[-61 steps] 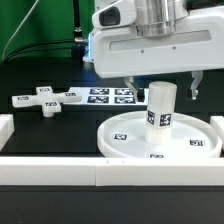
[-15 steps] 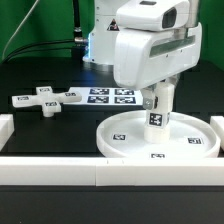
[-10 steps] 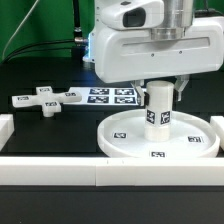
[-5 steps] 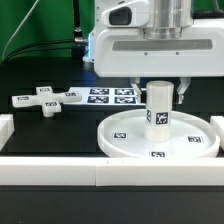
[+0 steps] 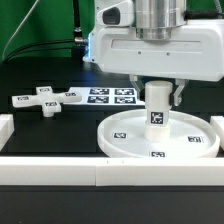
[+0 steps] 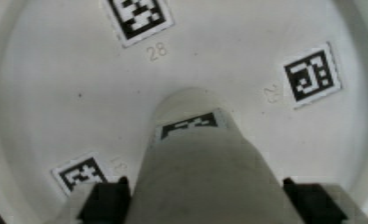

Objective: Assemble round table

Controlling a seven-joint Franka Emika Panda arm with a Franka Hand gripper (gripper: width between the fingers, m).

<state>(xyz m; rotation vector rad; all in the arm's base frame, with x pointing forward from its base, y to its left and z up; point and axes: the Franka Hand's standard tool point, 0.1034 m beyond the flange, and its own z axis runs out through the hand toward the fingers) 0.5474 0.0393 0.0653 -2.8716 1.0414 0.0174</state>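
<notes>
The white cylinder leg (image 5: 157,110) stands upright on the hub of the large round disc (image 5: 120,146) at the exterior view's right. My gripper (image 5: 157,93) comes down over the leg from above, its fingers pressed on the leg's two sides near the top. In the wrist view the leg (image 6: 202,160) fills the space between the two dark fingers (image 6: 110,200), with the tagged disc (image 6: 74,90) below; the gripper (image 6: 207,202) is shut on the leg. The cross-shaped piece (image 5: 45,100) lies flat at the exterior view's left, apart from the gripper.
The marker board (image 5: 112,96) lies flat behind the disc, between it and the cross piece. A long white border bar (image 5: 100,176) runs along the front, and another short one (image 5: 5,125) stands at the exterior view's left edge.
The gripper, turned to one side 1.5 s ago, has swung back square over the leg. Its fingers have since drawn in against the leg. The leg and disc stay in place.
</notes>
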